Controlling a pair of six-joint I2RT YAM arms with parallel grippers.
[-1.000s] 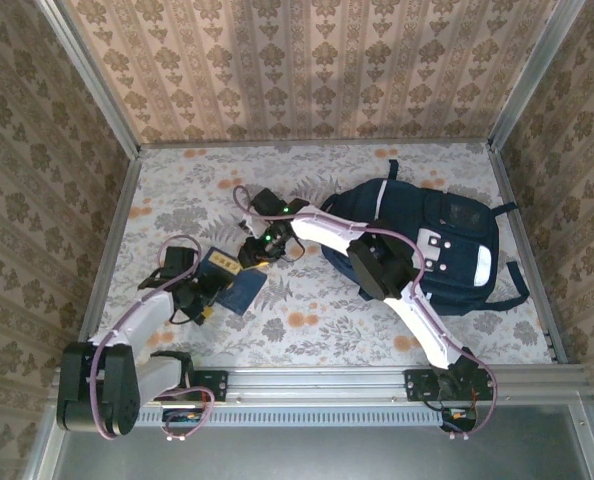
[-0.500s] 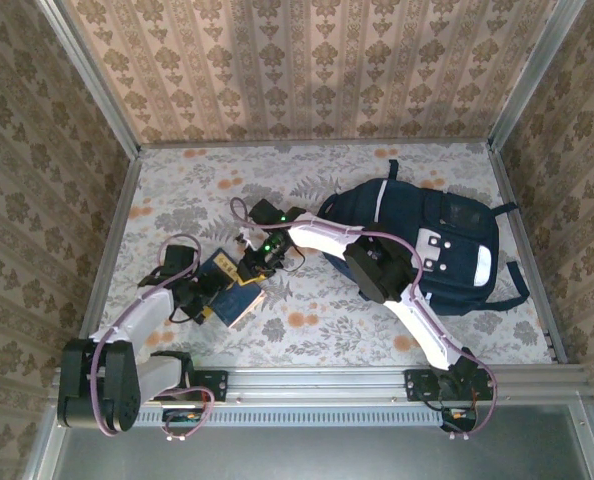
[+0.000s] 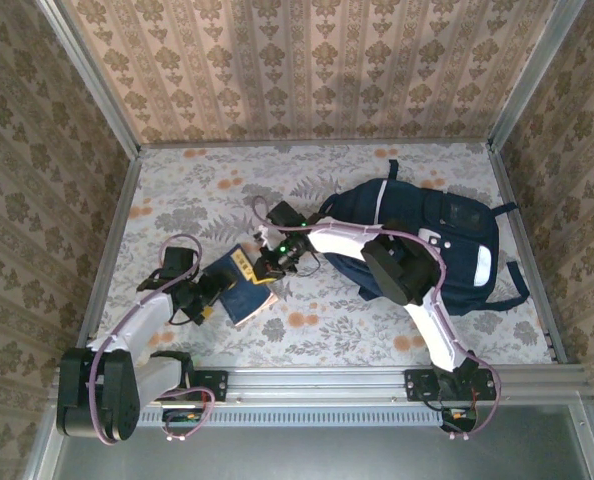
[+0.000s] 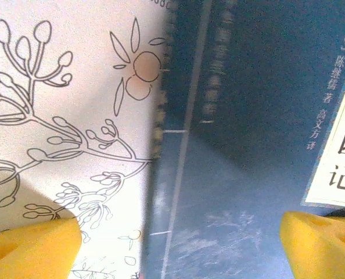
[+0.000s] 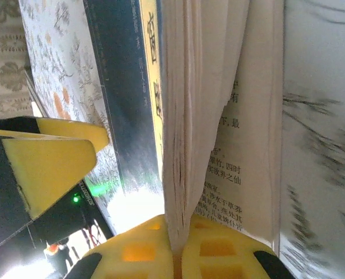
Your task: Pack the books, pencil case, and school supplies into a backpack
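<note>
Blue book (image 3: 247, 292), yellow label: lying on the floral bench (image 3: 177, 190), left of the backpack (image 3: 437, 240), not yet packed.

Right claw (image 3: 268, 268): pinching the book's page edge. A second ago it was hovering part-spread above the cover. Pages are fanning apart in the wrist view.

Left claw (image 3: 205, 298): standing spread and straddling the book's near edge without gripping, slightly wider than before.

Book is sitting a little nearer the backpack than earlier.

Judgement: the right arm is taking over the lift. A hold on loose pages is risking the book flopping open.
</note>
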